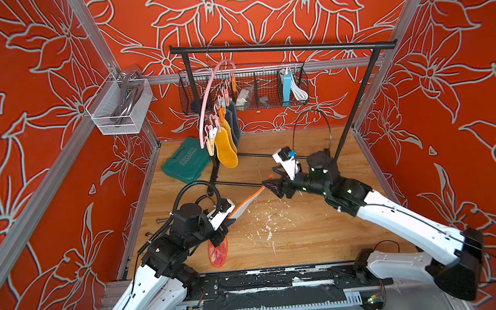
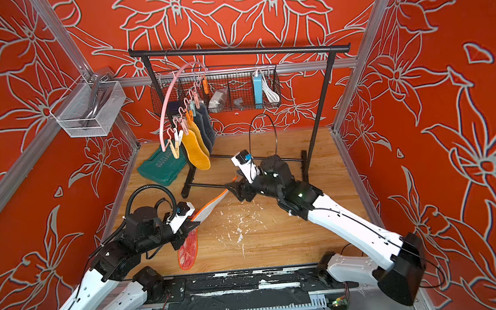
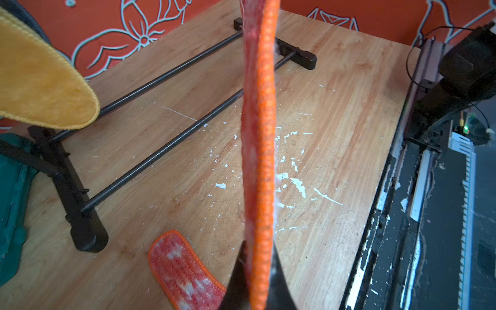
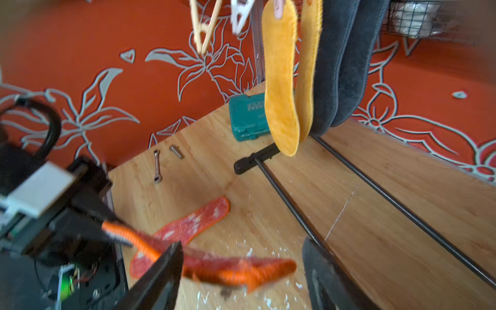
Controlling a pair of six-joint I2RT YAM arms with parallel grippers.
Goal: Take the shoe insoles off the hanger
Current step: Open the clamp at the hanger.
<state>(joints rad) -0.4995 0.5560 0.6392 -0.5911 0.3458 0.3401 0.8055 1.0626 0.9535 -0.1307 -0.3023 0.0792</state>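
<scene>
My left gripper (image 1: 229,220) (image 3: 257,249) is shut on one end of a red-white insole (image 1: 246,202) (image 3: 259,134) with an orange rim, holding it edge-up above the table. The insole's other end (image 4: 241,271) lies between the wide-apart jaws of my open right gripper (image 1: 269,186) (image 4: 241,243), which do not clamp it. A second red-white insole (image 1: 218,253) (image 4: 193,222) lies flat on the table by the left arm. The pink hanger (image 1: 209,98) hangs on the rack with two yellow insoles (image 1: 226,148) (image 4: 281,80) and two dark grey insoles (image 1: 233,123) (image 4: 341,67) pegged to it.
The black garment rack (image 1: 280,48) stands at the back with its base rods (image 3: 161,150) across the table. A green tool case (image 1: 185,162) lies at the back left. A wire basket (image 1: 244,89) hangs on the back wall. A wrench (image 4: 157,166) lies near the left edge.
</scene>
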